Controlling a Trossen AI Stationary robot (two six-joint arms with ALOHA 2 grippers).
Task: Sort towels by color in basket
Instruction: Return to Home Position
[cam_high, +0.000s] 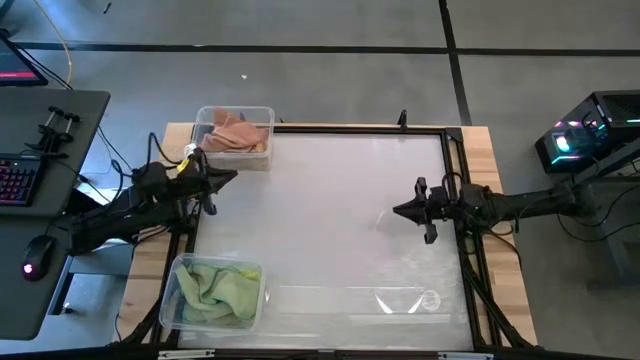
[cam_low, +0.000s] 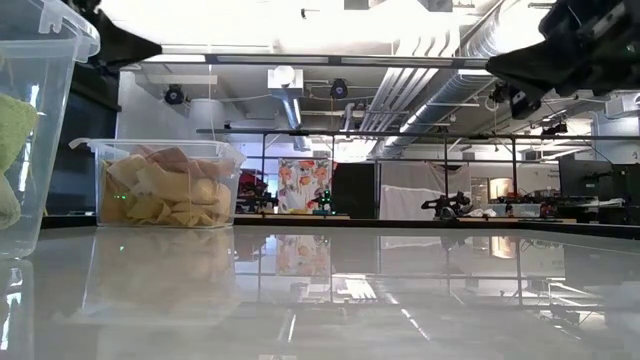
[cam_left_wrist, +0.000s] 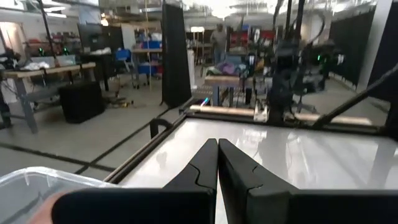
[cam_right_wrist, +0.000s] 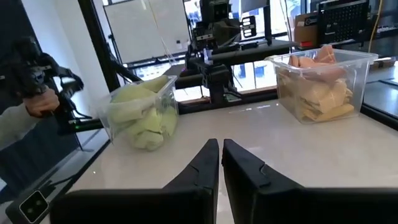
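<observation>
Salmon pink, peach and mustard towels (cam_high: 237, 133) lie piled in a clear bin (cam_high: 262, 113) at the table's far left; they also show in the low view (cam_low: 165, 195) and the right wrist view (cam_right_wrist: 320, 87). Light green towels (cam_high: 217, 290) fill a second clear bin (cam_high: 180, 268) at the near left, seen too in the right wrist view (cam_right_wrist: 144, 112). My left gripper (cam_high: 234, 178) hovers shut between the two bins, above the table's left edge. My right gripper (cam_high: 396, 211) hovers shut over the table's right part, pointing left. Both hold nothing.
The glossy white table (cam_high: 330, 220) has a dark frame (cam_high: 455, 180) around it. Between the bins and my right gripper the surface is bare. A person's hand and sleeve (cam_right_wrist: 31, 109) show beyond the table in the right wrist view.
</observation>
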